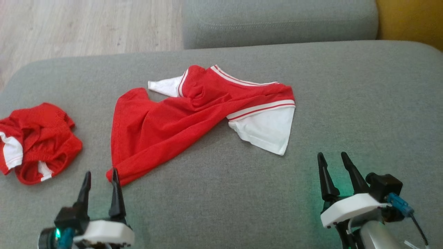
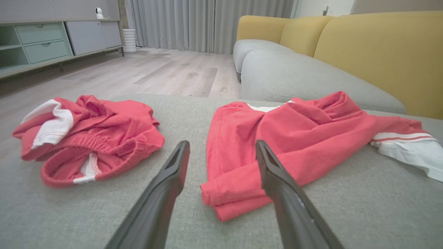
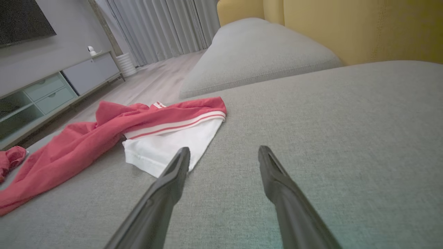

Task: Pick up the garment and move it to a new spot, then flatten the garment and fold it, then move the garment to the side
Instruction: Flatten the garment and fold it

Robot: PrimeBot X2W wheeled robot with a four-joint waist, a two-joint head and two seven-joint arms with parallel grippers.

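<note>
Red garment (image 1: 162,128) with white sleeves, rumpled, slanted across mid grey cushion (image 1: 346,86). Left gripper (image 1: 100,181) spread wide at its near hem corner, clasping nothing; right gripper (image 1: 333,169) equally wide, empty, near the right sleeve (image 1: 268,129). Risk: pinching only the rolled hem, dragging twists tighter, or snagging crumpled shorts (image 1: 38,141) left.

The left gripper (image 1: 100,173), with two long dark tapered fingers, sits at lower left in the head view, fingers spread wide. The right gripper (image 1: 333,156), built alike, sits at lower right, fingers likewise parted.
</note>
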